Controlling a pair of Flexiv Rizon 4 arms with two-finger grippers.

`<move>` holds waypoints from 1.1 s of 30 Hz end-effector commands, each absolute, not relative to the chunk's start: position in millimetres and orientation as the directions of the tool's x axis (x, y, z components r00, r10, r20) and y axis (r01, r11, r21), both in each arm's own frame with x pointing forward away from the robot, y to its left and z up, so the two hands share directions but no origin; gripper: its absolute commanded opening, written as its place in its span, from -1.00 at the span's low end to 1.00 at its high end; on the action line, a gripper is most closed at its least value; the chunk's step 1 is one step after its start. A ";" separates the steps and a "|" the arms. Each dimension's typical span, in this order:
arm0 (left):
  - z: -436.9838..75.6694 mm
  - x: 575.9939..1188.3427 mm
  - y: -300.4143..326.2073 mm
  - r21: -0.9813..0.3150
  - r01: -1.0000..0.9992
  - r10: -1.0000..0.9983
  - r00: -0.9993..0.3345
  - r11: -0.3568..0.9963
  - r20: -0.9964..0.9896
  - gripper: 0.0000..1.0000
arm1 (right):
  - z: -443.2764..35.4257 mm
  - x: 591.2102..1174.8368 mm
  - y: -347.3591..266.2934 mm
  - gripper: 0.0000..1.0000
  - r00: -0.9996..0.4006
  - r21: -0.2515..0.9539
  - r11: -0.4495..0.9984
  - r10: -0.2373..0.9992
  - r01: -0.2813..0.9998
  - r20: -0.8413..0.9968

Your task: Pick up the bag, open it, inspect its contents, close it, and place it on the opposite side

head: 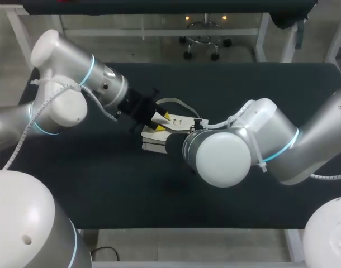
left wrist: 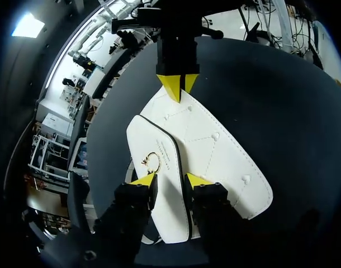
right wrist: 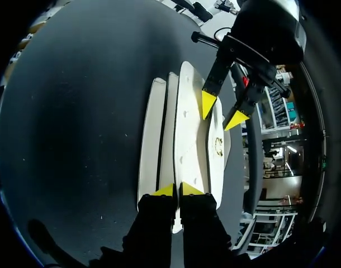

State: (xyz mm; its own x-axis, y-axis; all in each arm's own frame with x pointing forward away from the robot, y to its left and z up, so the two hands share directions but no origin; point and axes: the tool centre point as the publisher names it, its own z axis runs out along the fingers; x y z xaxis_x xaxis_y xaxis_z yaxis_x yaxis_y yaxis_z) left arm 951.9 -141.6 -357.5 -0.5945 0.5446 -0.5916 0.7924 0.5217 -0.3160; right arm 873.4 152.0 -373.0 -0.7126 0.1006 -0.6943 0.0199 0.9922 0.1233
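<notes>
While both arms meet at mid-table (head: 260, 89), you have the white bag (head: 152, 140) lying there between them, its strap (head: 176, 102) looped behind it. Your left gripper (left wrist: 170, 180) is closing on the flap (left wrist: 159, 145): one yellow tip is at each long edge, just short of the gold ring (left wrist: 152, 162). Your right gripper (right wrist: 177, 190) comes in from the opposite end and is pinched on the thin edge of the panel beside the flap, its tips almost together. Seen from the left wrist, that gripper sits at the bag's far end, facing your left one.
</notes>
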 end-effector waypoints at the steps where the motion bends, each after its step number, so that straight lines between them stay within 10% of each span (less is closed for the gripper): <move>1: -365.3 953.4 -147.6 -0.310 0.788 0.534 -0.596 0.531 -0.600 -0.45 | -377.5 870.2 149.6 -1.00 -0.700 0.165 0.986 0.102 -0.022 -0.707; 3: -365.5 956.0 -148.4 -0.315 0.778 0.522 -0.607 0.543 -0.599 -0.98 | -377.5 870.2 149.6 -1.00 -0.700 0.165 0.986 0.102 -0.022 -0.707; 33: -318.5 999.2 -140.3 -0.578 0.476 0.384 -0.879 0.663 -0.284 -1.00 | -377.5 870.2 149.6 -1.00 -0.700 0.165 0.986 0.102 -0.022 -0.707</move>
State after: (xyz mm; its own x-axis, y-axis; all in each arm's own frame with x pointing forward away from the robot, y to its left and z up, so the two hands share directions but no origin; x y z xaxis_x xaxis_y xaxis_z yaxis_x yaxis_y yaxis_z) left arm 992.9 -139.0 -318.6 -0.8791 0.3552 -0.3179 0.4766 0.6643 -0.5758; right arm 873.1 153.6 -372.9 -0.7133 0.1003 -0.6937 0.0177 0.9920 0.1253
